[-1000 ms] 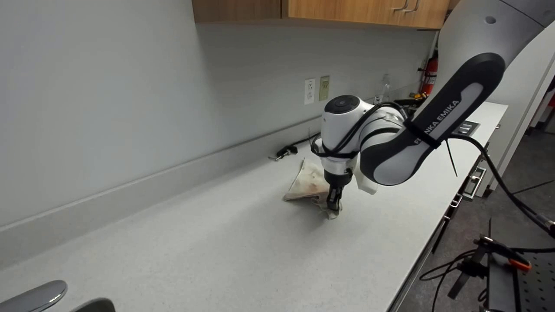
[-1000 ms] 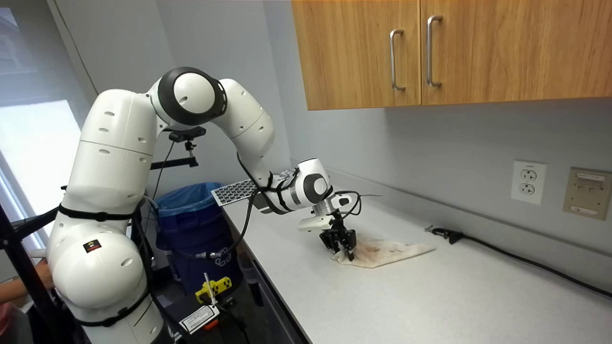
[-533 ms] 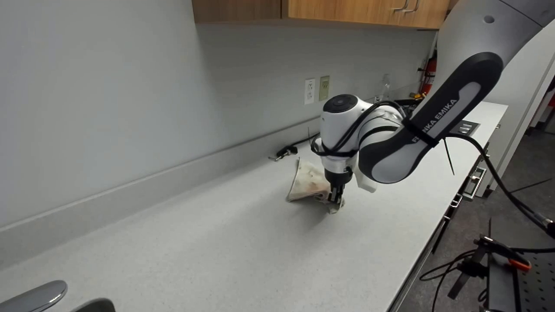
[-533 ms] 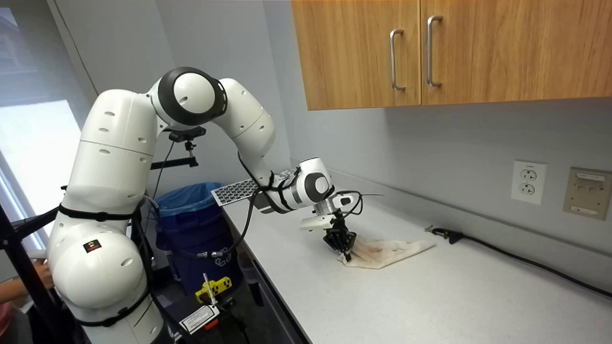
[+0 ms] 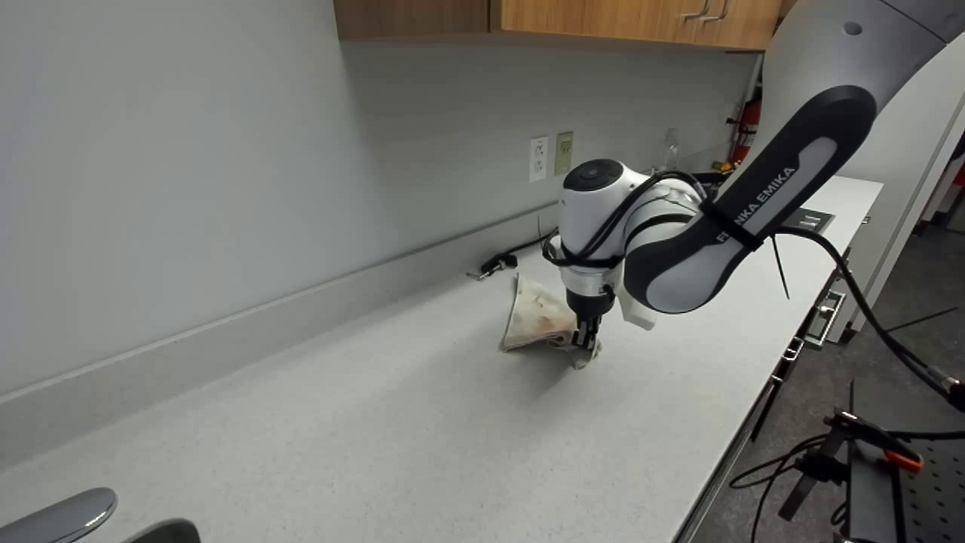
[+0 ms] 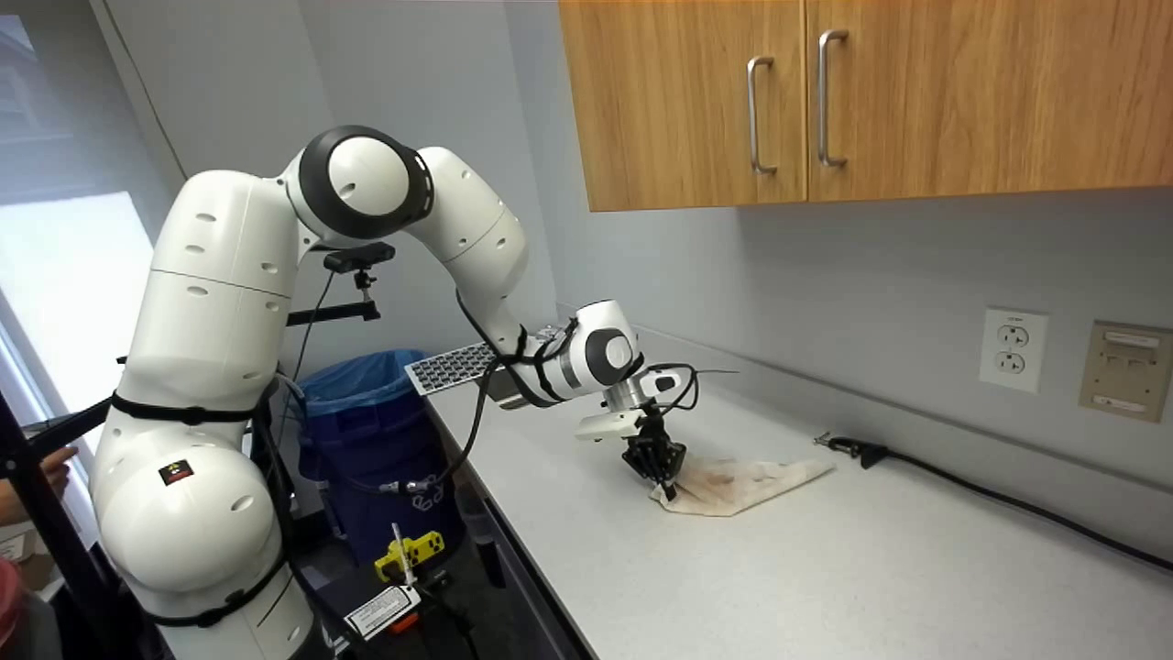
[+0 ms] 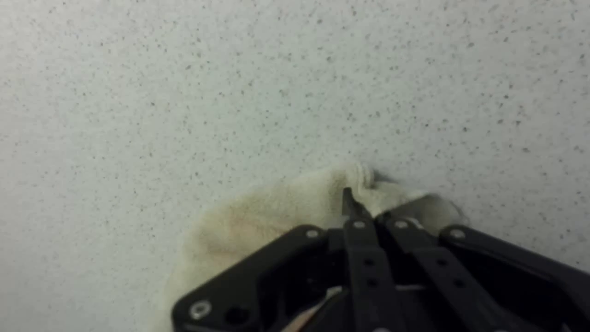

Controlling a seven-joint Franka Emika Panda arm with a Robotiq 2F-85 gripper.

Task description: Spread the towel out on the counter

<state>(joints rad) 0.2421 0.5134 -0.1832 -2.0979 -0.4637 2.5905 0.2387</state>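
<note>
The tool (image 7: 368, 210) points down at the worktop (image 5: 377, 422), its two fingers (image 7: 352, 206) drawn nearly together with a fold of the towel (image 6: 733, 488) pinched between them. In the wrist view the cloth puckers around that grip; how much fabric is caught I can't tell. The towel, pale with brownish stains, sits between the front and back edges, layered and crumpled under the tool, while a flatter corner reaches toward the back edge.

The worktop itself is off-white and finely speckled. Near its back edge lies a black clamp (image 6: 861, 449), a dark cable (image 6: 1008, 500) trailing from it. On the wall (image 5: 226, 151) I see a white outlet (image 6: 1013, 350) right beside a tan plate (image 6: 1125, 371), below wooden cabinets (image 6: 871, 101). A dark blue bin (image 6: 376, 458) with a lighter liner stands just off the front edge, partly behind the white arm (image 6: 486, 238).
</note>
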